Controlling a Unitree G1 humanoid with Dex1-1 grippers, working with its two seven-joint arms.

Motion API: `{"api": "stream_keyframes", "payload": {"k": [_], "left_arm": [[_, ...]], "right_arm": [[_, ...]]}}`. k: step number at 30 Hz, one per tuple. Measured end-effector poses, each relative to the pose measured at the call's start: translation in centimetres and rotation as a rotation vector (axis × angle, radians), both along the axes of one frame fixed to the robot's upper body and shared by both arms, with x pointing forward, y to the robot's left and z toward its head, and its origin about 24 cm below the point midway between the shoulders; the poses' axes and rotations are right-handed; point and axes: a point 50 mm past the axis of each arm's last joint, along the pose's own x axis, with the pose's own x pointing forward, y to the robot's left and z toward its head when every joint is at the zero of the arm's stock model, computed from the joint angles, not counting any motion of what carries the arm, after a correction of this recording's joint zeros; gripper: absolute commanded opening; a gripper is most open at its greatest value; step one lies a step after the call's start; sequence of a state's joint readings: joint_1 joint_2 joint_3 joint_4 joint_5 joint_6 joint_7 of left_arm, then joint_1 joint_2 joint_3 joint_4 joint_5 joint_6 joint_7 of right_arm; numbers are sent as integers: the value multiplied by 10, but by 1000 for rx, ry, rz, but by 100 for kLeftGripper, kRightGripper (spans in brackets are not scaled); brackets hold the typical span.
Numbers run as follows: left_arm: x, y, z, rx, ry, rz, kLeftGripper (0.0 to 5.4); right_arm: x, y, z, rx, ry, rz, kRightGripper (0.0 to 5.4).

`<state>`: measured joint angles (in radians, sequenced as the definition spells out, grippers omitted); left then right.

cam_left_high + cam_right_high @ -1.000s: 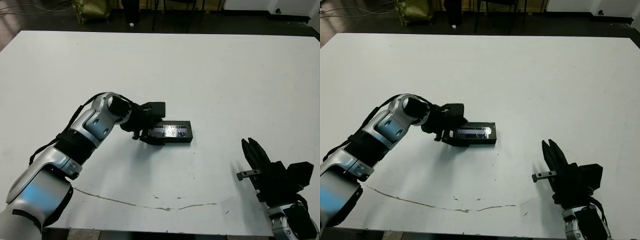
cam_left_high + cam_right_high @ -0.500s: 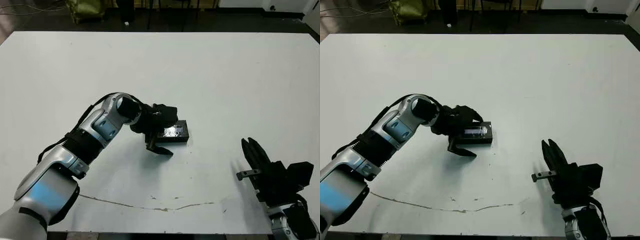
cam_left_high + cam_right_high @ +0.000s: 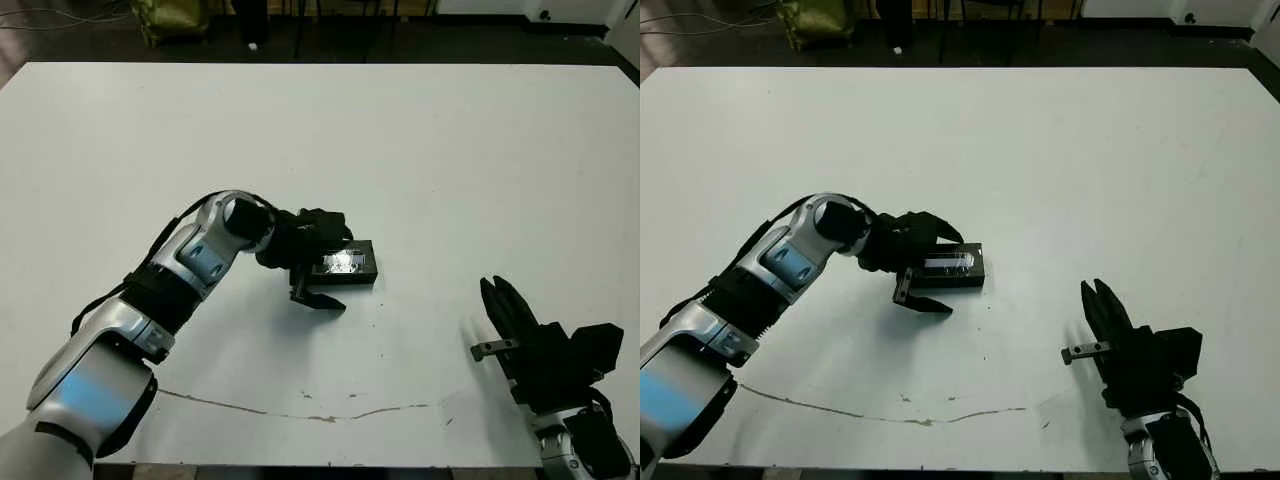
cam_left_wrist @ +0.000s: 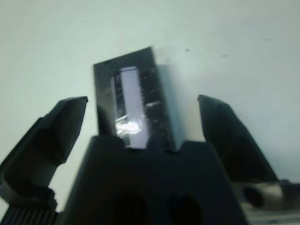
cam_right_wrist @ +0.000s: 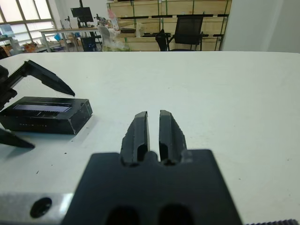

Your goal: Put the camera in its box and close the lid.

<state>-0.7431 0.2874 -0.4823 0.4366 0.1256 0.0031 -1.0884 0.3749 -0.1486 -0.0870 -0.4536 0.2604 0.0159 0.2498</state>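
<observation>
Black and closed, the box (image 3: 345, 265) sat on your white counter (image 3: 420, 150) with the lid (image 4: 133, 105) already on it, the glossy silvery strip facing up. Your left pincer (image 3: 322, 262) was spread wide around the box's near end: one finger (image 3: 942, 229) reached over its far long side, the other finger (image 3: 920, 303) lay past its near long side, and the box ran out ahead between them. You could see in the left wrist view that both fingertips stood clear of the box walls, with bare counter showing on each side. Whether the pincer's body touched the box end I could not tell, since that spot was blurred and dark.

Your right pincer (image 5: 153, 123) rested well apart from the box, off to that pincer's left and ahead of it, low over the counter near the front edge. Its two fingers were pressed nearly together, only a thin slit between them, and held nothing. You would not find the camera in any view.
</observation>
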Motion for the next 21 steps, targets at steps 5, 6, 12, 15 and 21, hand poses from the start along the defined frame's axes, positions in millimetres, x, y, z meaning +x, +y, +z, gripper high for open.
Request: {"api": "stream_keyframes", "payload": {"k": [5, 6, 12, 15, 21], "left_arm": [[-1, 11, 0, -79, -19, 76, 538], [-1, 13, -1, -100, -12, 89, 538], [-1, 20, 8, -212, -24, 119, 538], [-1, 21, 14, -257, -33, 121, 538], [-2, 26, 25, -380, 20, 82, 538]], "right_arm": [[0, 0, 0, -2, -17, 10, 0], [0, 1, 0, -2, -16, 11, 0], [0, 1, -1, 3, -7, 1, 0], [0, 2, -1, 5, -5, 1, 0], [0, 2, -3, 5, -10, 10, 0]]}}
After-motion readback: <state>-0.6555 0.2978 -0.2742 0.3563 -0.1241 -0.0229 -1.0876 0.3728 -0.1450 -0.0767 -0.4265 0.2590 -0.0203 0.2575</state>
